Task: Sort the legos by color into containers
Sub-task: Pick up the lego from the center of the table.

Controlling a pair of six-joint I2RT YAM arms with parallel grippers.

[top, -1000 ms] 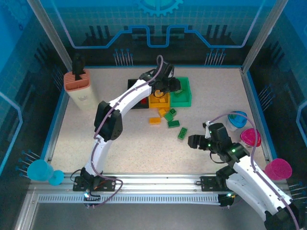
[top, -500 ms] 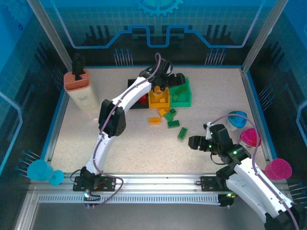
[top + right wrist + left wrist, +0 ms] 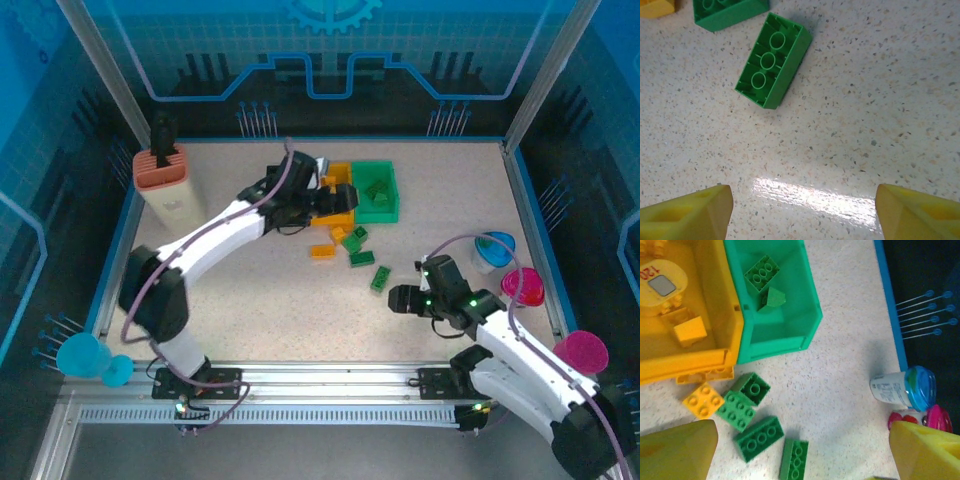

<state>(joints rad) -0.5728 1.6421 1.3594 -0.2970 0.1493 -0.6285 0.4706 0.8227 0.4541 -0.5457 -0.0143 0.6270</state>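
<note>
Top external: green rectangular plastic bin (image 3: 378, 208) and yellow-orange rectangular plastic bin (image 3: 345, 212) stand touching, side by side, near the middle of the worktop's (image 3: 250, 300) far edge. Left wrist view: the green bin holds two green plastic pieces (image 3: 762, 272), and the yellow-orange bin holds a few yellow-orange pieces (image 3: 690, 331). Loose on the worktop just nearward of the bins: four green lego bricks (image 3: 759, 437) and three yellow-orange lego bricks (image 3: 703, 400), one tucked against the yellow-orange bin's wall. No loose red seen. Left fingers (image 3: 680, 450) hang over the yellow-orange bin, spread wide, nothing between. Right fingers (image 3: 685, 212) are spread too, empty, low over bare worktop toward the right edge. A long green brick (image 3: 772, 60), one of the four, lies just beyond them. Judgement: sorting well underway, not finished. About seven bricks left, mostly green. Likely next pick for the right arm is that long green brick.
</note>
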